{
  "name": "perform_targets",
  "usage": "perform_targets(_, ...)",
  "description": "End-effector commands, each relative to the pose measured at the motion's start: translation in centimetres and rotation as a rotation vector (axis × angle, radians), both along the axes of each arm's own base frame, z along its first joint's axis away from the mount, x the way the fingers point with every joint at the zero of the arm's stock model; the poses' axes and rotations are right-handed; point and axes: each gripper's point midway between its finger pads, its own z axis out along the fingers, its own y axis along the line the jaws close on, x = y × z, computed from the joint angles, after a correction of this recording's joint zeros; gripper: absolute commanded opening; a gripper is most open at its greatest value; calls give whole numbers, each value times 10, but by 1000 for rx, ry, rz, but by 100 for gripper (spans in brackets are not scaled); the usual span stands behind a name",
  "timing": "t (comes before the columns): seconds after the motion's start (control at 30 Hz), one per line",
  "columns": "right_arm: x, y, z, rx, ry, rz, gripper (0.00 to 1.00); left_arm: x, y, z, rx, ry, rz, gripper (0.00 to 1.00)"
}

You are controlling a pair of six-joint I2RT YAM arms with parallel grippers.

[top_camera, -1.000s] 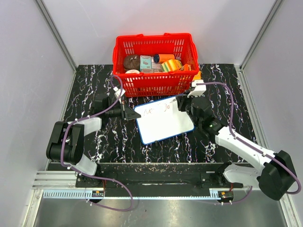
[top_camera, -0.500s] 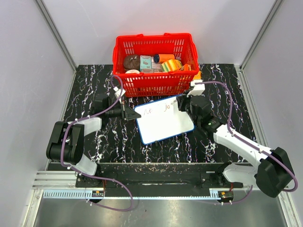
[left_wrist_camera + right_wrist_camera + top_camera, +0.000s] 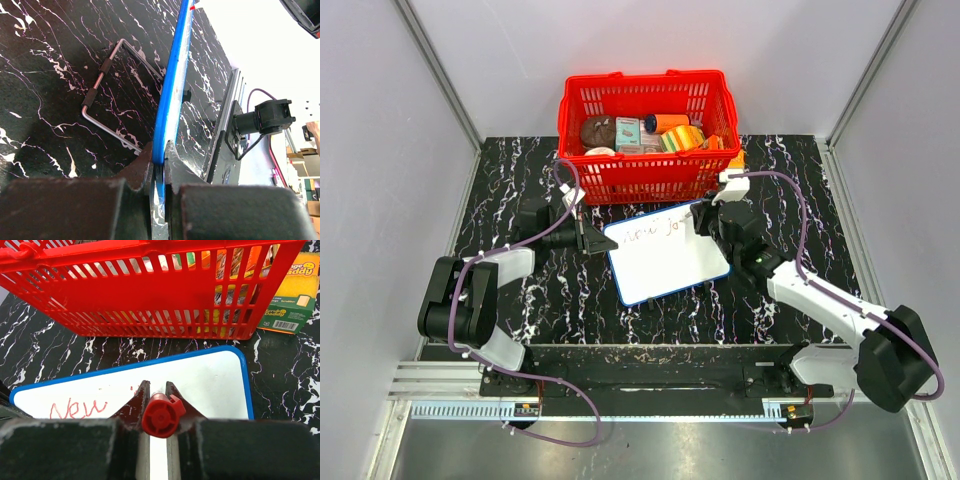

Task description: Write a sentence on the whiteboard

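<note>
Left gripper (image 3: 159,155) pinched the left edge of the flat blue-rimmed white board (image 3: 665,262); right gripper (image 3: 157,390) clamped a red plastic marker (image 3: 161,416) (beside handwritten red scrawl (image 3: 77,409)).

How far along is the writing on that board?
Done: one red line, starting "New", sits at the top of the whiteboard. In hand: left jaws pinch its blue rim, right jaws grip a red marker over it. Left: probably more words; most of the board is bare.

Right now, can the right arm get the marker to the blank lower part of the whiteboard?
Probably yes. The right gripper holds the marker at the whiteboard's far edge, and nothing lies on the bare white below the writing.
</note>
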Motion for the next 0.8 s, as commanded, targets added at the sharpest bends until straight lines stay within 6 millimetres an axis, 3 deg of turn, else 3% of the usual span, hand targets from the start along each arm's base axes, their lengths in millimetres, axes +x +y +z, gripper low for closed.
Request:
perform_targets(0.0, 7, 4, 20, 45, -38, -2, 0, 16, 6, -13, 91, -110, 63, 0)
perform_targets(0.77, -10, -10, -4, 14, 9, -10, 0, 16, 6, -13, 92, -111, 64, 0)
